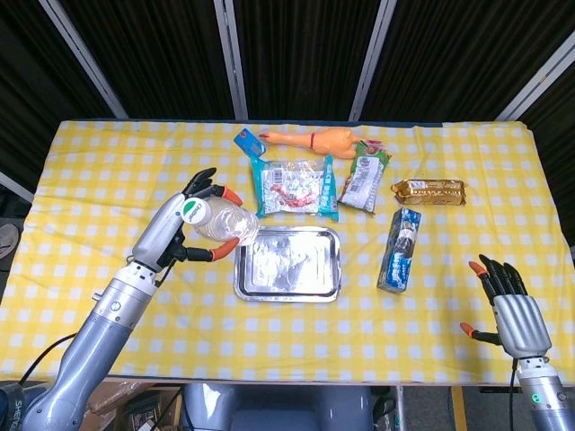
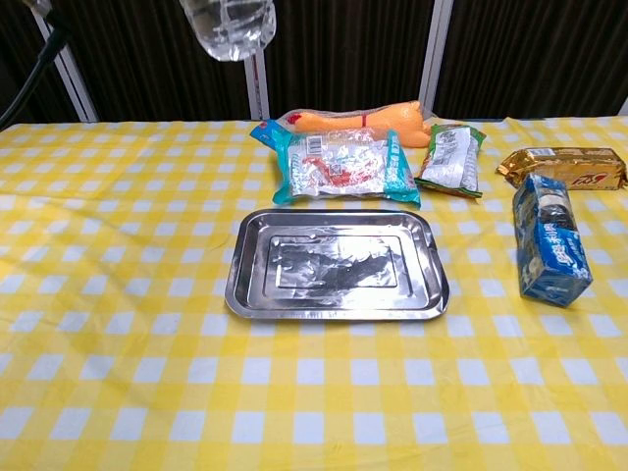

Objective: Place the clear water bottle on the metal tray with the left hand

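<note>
My left hand (image 1: 184,226) grips the clear water bottle (image 1: 218,222) with a green cap, held high in the air and tilted, its base toward the metal tray (image 1: 287,289). In the chest view only the bottle's base (image 2: 229,22) shows at the top edge, up and left of the empty tray (image 2: 432,294); the hand itself is out of that frame. My right hand (image 1: 510,305) hovers at the table's near right corner, fingers spread, holding nothing.
Behind the tray lie a teal snack bag (image 1: 295,188), a rubber chicken (image 1: 316,141), a green packet (image 1: 364,180) and a gold bar (image 1: 429,191). A blue box (image 1: 400,249) lies right of the tray.
</note>
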Robot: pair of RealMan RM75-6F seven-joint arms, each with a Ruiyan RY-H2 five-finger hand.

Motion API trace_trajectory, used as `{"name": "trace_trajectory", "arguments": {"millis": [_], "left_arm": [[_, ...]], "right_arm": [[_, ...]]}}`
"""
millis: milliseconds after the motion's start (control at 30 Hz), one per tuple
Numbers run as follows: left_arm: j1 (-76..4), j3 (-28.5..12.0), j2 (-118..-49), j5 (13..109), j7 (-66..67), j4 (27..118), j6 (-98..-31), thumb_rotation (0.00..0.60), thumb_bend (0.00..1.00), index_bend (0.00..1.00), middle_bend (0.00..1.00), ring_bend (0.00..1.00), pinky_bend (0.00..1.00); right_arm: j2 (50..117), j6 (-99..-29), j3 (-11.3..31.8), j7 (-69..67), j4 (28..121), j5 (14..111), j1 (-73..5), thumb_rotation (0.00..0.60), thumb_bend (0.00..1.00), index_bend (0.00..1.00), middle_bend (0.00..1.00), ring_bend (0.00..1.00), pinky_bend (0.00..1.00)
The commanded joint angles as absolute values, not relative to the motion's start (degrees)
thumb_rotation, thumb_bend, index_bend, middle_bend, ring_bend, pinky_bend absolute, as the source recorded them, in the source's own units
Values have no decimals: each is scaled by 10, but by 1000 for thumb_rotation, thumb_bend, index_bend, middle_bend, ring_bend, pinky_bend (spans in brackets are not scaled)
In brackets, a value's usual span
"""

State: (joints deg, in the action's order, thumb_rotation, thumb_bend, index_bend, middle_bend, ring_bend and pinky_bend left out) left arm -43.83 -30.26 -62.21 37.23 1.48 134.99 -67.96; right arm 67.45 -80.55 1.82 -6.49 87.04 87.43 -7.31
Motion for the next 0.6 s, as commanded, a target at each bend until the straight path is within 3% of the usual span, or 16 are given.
{"name": "trace_trajectory", "arguments": {"millis": [33, 333, 600], "left_arm": [[-432, -277, -617, 335, -2, 1350, -659, 600, 524, 546, 498, 27, 85], [-412, -205, -659, 345, -45, 1242, -590, 600, 525, 546, 498, 27, 84], [-398, -186, -678, 387, -62, 1198, -576, 600, 525, 546, 498, 27, 84]], "right_arm": [[674, -803, 19, -63, 870, 871, -73, 600, 50, 111, 0, 50, 0], [677, -801, 20, -60, 868, 869, -75, 600, 49, 111, 0, 50, 0], [678, -800, 20, -58, 868, 870, -76, 600, 49, 111, 0, 50, 0]]}}
